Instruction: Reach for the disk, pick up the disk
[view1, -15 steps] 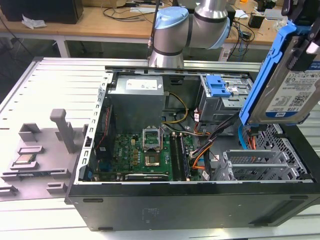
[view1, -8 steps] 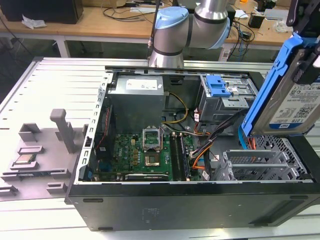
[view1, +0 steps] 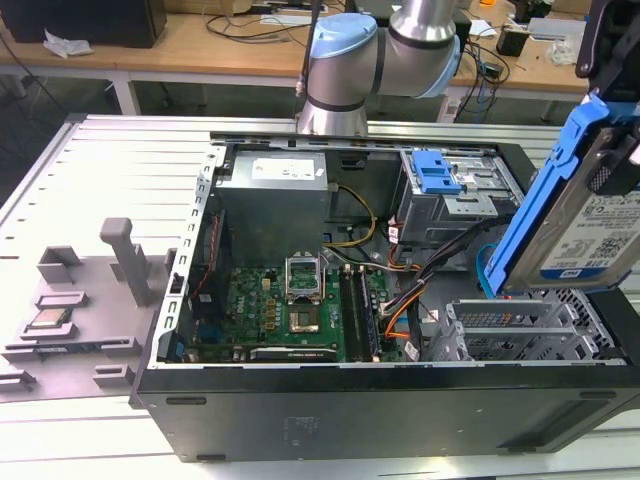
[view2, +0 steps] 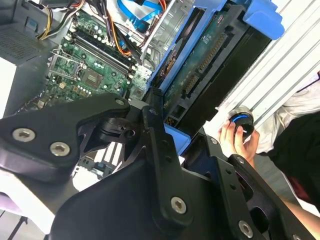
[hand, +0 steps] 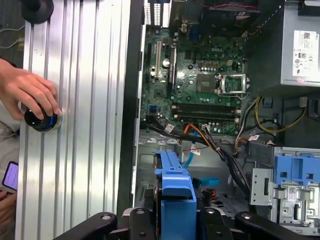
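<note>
Your gripper (hand: 175, 227) has its jaws clenched on the disk (view1: 590, 235), with the black fingers (view2: 157, 150) pressed on either side of its bright blue carrier. In the exterior view the disk hangs tilted in the air, up above the rim of the open computer case (view1: 330, 405), at the corner near the exterior view's right. Right under the jaws you can see the silver hard-disk bay frame (view1: 510, 335) and a bundle of orange and black cables (view1: 405, 300). A bit farther off sits the drive cage (view1: 460, 195) with another blue carrier (view1: 438, 172) on top of it. Farther in lies the green motherboard (hand: 205, 75), with its open chip socket (hand: 231, 84), and past that the grey power supply box (view1: 275, 185). Nothing touches the disk except the jaws, and there is open air all around it. Outside the case wall is the ribbed metal table (hand: 80, 125). A person's hand (hand: 25, 92) rests there on a round black and blue knob (hand: 41, 120), well apart from the jaws. Far across the case, on the table, a small square chip (view1: 50, 320) sits in a grey holder (view1: 75, 300).
</note>
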